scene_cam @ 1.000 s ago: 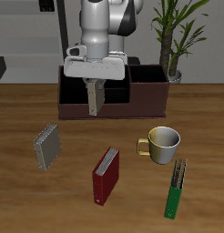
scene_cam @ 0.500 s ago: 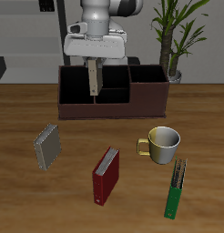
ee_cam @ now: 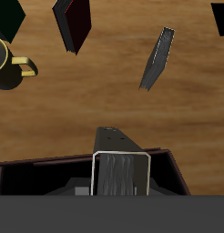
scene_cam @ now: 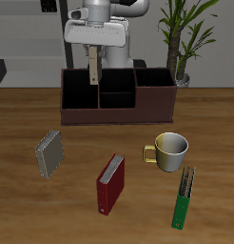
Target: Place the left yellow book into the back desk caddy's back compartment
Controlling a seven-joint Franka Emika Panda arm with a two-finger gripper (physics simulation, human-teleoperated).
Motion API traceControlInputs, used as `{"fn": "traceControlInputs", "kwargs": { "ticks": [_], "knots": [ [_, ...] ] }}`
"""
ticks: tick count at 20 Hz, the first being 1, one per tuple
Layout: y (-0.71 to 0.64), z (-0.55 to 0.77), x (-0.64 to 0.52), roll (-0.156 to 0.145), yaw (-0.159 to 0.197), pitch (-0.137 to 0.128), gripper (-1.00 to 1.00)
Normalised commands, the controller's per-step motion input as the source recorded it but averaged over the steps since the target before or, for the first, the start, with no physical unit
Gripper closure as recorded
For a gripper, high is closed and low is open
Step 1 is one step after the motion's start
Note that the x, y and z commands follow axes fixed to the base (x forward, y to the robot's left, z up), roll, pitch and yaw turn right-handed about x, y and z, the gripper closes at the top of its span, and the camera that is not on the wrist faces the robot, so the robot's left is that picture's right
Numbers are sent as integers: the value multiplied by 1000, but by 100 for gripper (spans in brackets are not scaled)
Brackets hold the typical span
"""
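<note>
My gripper (scene_cam: pixel 94 51) is shut on the left yellow book (scene_cam: pixel 94 69), a slim tan book that hangs upright below the fingers. The book is held above the back desk caddy (scene_cam: pixel 81 112), a wide dark reddish-brown box with black cells. The book's lower end hangs over the side cell beside the middle section, that is, over the back compartment (scene_cam: pixel 117 79). In the wrist view the book (ee_cam: pixel 118 171) stands straight out from the gripper, over the caddy's rim (ee_cam: pixel 32 166).
A squarer grey book (scene_cam: pixel 49 152), a red book (scene_cam: pixel 110 181), a yellow-rimmed mug (scene_cam: pixel 170 150) and a green book (scene_cam: pixel 185 195) lie on the table in front of the caddy. A potted plant (scene_cam: pixel 181 38) stands behind the caddy's end.
The gripper has risen and moved back with the book. The book's lower end has gone from in front of the caddy's front wall to above its cells.
</note>
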Motion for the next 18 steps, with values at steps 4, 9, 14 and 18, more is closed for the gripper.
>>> {"fn": "traceControlInputs", "kwargs": {
  "ticks": [4, 9, 14, 18],
  "knots": [
    [-135, 168, -461, -16, 57, -28, 100],
    [-79, 122, -353, 1, 50, -20, 100],
    [46, 109, -334, 21, 68, -23, 100],
    [109, 64, -271, 37, 94, -6, 100]
  ]
}}
